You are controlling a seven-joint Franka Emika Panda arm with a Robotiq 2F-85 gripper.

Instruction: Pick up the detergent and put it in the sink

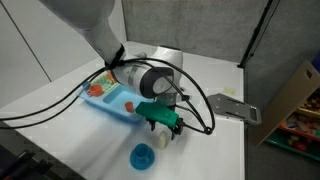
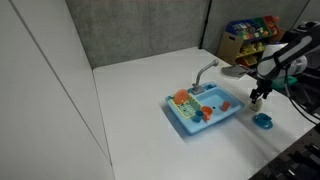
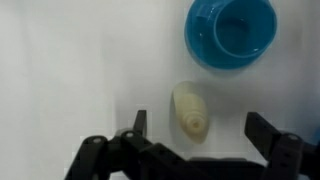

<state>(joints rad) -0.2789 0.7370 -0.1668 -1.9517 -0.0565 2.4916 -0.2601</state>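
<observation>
The detergent (image 3: 190,110), a small cream-white bottle, stands upright on the white table, seen from above in the wrist view. My gripper (image 3: 200,126) is open, with one finger on each side of the bottle and not touching it. In an exterior view the gripper (image 1: 163,124) hovers just above the bottle (image 1: 162,139). The light-blue sink (image 1: 108,99) lies beside it with orange items inside. It shows in both exterior views, with its grey faucet (image 2: 205,72) at the back of the sink (image 2: 186,117). In that view the bottle shows below the gripper (image 2: 258,98).
A small round blue dish (image 3: 231,30) sits close to the bottle; it also shows in both exterior views (image 1: 143,156) (image 2: 263,120). A grey flat plate (image 1: 232,108) lies on the table. A cardboard box (image 1: 296,92) and a toy shelf (image 2: 250,38) stand beyond the table edge.
</observation>
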